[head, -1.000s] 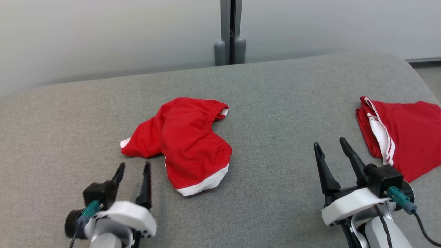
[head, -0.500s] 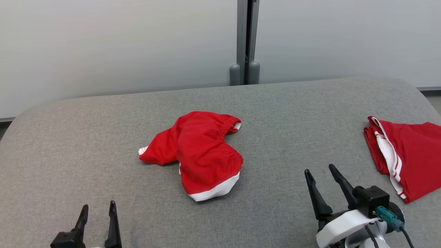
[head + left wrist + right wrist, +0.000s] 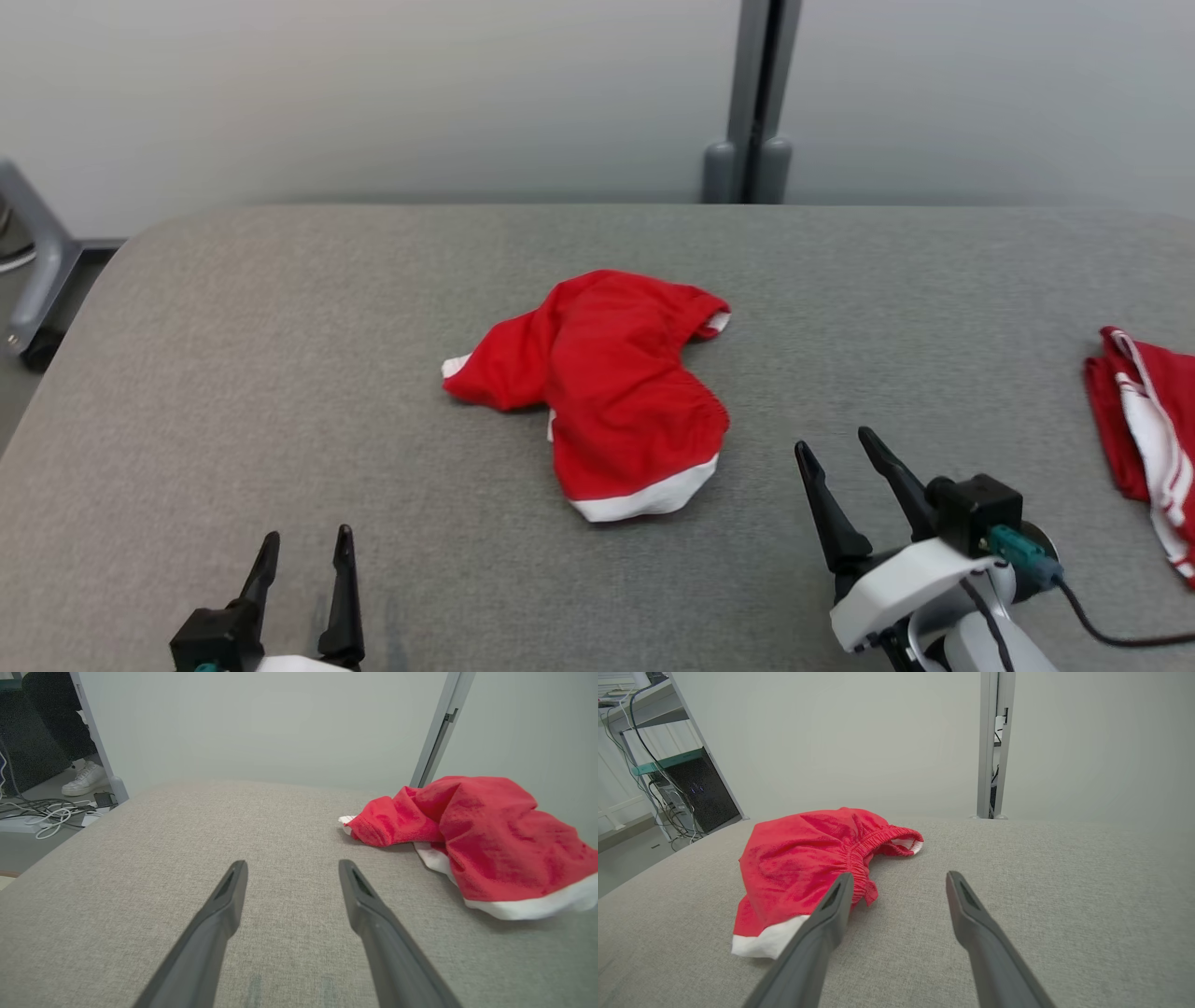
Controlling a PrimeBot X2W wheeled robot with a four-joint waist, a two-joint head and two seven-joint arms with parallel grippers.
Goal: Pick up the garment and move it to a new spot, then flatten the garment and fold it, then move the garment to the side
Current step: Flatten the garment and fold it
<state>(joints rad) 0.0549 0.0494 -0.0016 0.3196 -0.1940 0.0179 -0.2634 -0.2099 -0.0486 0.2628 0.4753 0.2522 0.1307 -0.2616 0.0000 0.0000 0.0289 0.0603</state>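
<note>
We see the red garment [image 3: 611, 392] lying crumpled at the middle of the head view on the grey table [image 3: 280, 373]. Its white hem points toward the bottom of the frame and its gathered waistband toward the upper right. Bare table surrounds it: a wide stretch on the left out to the rounded left edge, a band above it up to the far edge, and another stretch on the right. A second red cloth [image 3: 1144, 420] with white stripes lies at the right edge of the frame, cut off there and well apart from the garment.

The left gripper [image 3: 308, 534] is at the lower left, its 2 fingers apart and empty, well apart from the garment. The right gripper [image 3: 834, 441] is at the lower right, near the white hem but not touching it, its 2 fingers also spread and empty. In the right wrist view the waistband lies just past the tip of the finger on the left of the frame.

A grey post [image 3: 761, 93] stands behind the far edge, at the upper right of centre. In the upper left of the left wrist view, beyond the table's edge, cables [image 3: 51, 812] and a person's white shoe [image 3: 86, 779] are on the floor.
</note>
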